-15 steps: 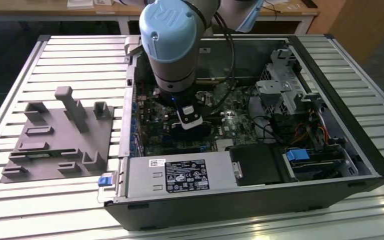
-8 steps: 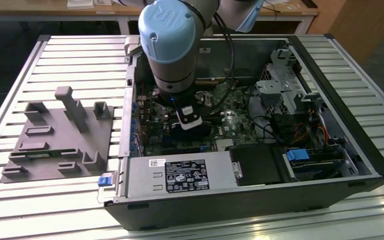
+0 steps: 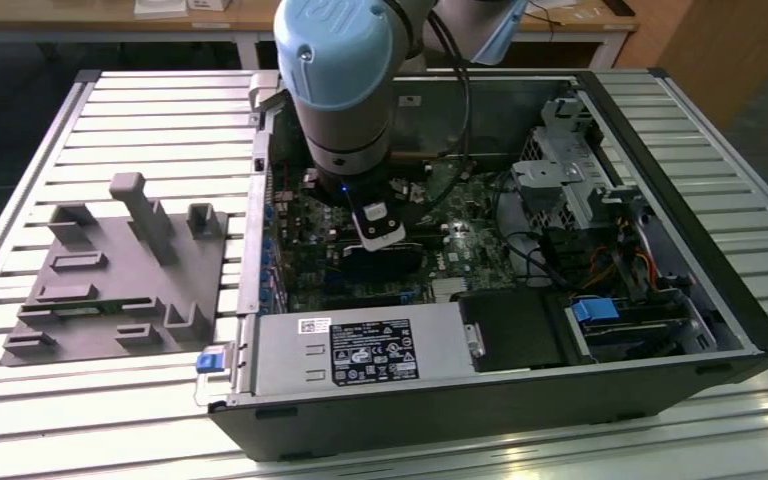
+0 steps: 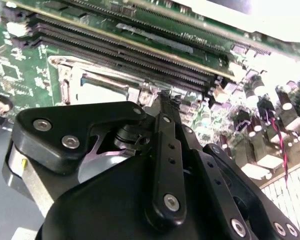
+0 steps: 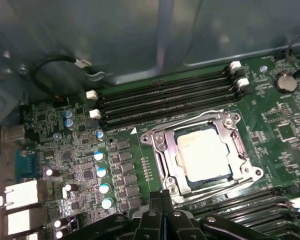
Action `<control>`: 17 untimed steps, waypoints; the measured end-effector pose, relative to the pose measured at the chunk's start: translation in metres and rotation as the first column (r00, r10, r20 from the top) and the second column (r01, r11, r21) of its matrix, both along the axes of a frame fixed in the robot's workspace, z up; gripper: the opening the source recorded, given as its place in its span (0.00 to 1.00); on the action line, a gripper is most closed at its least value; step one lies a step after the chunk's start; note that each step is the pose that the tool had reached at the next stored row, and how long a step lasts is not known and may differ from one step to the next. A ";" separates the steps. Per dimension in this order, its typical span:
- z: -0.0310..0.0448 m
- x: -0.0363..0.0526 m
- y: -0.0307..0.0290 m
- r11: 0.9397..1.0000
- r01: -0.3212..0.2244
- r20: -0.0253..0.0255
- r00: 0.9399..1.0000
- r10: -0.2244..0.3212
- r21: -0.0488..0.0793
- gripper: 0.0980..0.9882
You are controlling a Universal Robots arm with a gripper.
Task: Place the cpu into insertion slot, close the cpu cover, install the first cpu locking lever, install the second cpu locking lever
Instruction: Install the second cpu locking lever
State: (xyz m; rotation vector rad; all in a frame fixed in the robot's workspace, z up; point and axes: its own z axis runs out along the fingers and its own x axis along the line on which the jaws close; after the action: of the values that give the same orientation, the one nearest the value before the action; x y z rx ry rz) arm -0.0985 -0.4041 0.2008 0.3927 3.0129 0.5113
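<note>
Silver-grey cpu (image 5: 205, 154) lies flat inside the insertion slot (image 5: 165, 165), right of centre in the first wrist view, with the cpu cover (image 5: 238, 145) lying closed around it as a thin metal frame. Long black memory slots (image 5: 165, 102) run just above the socket, and blue-topped capacitors (image 5: 101, 172) stand in a column to its left on the green motherboard (image 5: 275, 125). The end effector (image 5: 162, 197) hangs just below the socket's lower edge in that view, its two black fingers pressed together with nothing between them. In the exterior view the arm (image 3: 337, 90) reaches down into the open computer case (image 3: 704, 330), which lies on a slatted counter (image 3: 117, 130) beside a grey fixture block (image 3: 117, 270).
</note>
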 end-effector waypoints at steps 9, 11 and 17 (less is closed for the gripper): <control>0.0203 0.0000 0.0000 1.000 0.000 0.000 1.000 0.000 0.000 0.00; 0.0241 0.0000 0.0000 1.000 0.000 0.000 1.000 0.000 0.000 0.00; 0.0262 0.0043 0.0000 1.000 0.006 -0.001 1.000 -0.006 -0.007 0.00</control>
State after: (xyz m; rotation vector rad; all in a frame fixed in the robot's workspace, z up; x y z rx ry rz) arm -0.0942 -0.4041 0.2270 0.4020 3.0127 0.5006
